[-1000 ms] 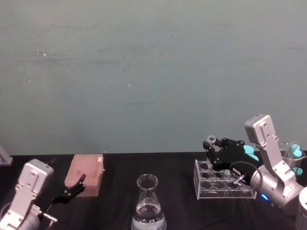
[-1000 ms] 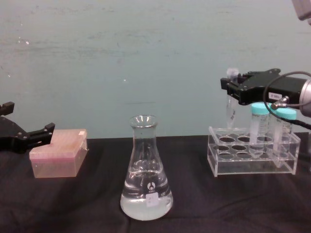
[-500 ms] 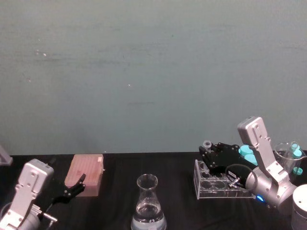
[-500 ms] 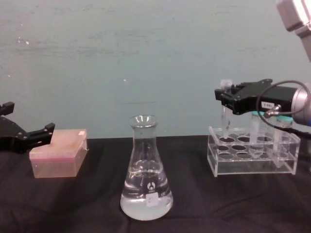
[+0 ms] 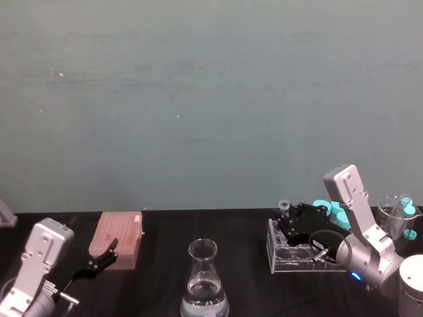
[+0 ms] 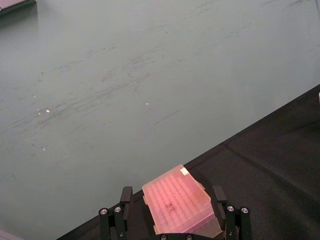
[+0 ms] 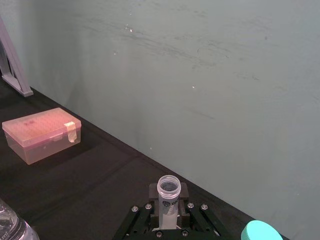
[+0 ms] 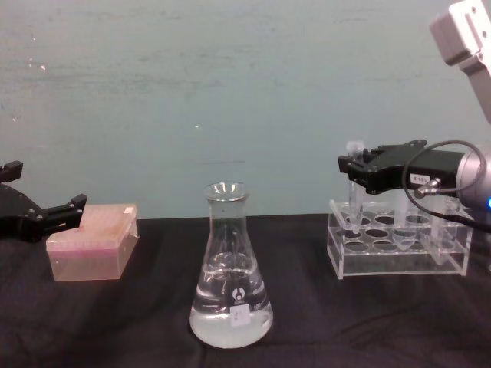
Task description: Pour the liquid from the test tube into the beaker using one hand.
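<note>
Both arms are the same build: chunky silver-grey metal links with rounded joints, each ending in a black two-finger gripper, the left gripper (image 5: pixel 99 259) and the right gripper (image 8: pixel 354 163). The right one has a thin black cable looping off its wrist, a little white sticker on the side of the black body and a small blue light glowing on the silver joint. Up close the black finger mounts show rows of tiny silver screws.

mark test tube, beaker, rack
test tube (image 7: pixel 168 189): right wrist view, open rim.
beaker (image 8: pixel 230 295): chest view, lower body.
rack (image 8: pixel 399 259): chest view, front wall.
</note>
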Motion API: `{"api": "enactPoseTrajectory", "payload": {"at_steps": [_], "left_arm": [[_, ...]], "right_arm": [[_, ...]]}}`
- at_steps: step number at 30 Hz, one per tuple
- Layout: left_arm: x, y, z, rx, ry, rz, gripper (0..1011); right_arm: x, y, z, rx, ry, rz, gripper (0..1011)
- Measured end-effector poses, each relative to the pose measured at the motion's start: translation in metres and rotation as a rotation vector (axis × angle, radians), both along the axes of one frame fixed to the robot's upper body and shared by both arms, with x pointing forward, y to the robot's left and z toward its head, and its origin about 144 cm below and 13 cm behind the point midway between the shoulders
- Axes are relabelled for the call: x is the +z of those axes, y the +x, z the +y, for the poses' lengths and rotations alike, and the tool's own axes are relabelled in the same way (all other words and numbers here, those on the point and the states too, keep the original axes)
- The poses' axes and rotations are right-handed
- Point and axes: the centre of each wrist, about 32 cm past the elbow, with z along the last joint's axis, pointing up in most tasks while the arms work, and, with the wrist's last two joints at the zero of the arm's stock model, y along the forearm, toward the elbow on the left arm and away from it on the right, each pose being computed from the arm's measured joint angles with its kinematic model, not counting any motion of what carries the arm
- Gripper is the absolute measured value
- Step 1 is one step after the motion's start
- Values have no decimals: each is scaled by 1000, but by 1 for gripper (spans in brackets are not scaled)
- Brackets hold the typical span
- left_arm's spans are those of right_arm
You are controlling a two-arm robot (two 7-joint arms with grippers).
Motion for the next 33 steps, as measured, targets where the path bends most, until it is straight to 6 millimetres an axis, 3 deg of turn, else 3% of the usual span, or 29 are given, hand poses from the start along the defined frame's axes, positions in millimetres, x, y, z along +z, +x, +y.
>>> {"api": "enactPoseTrajectory", "payload": {"at_steps": [33], "left_arm": [[0,0,0,0,0,0,1000]], "right_arm": [[-8,7,0,3,3,51,224]]}}
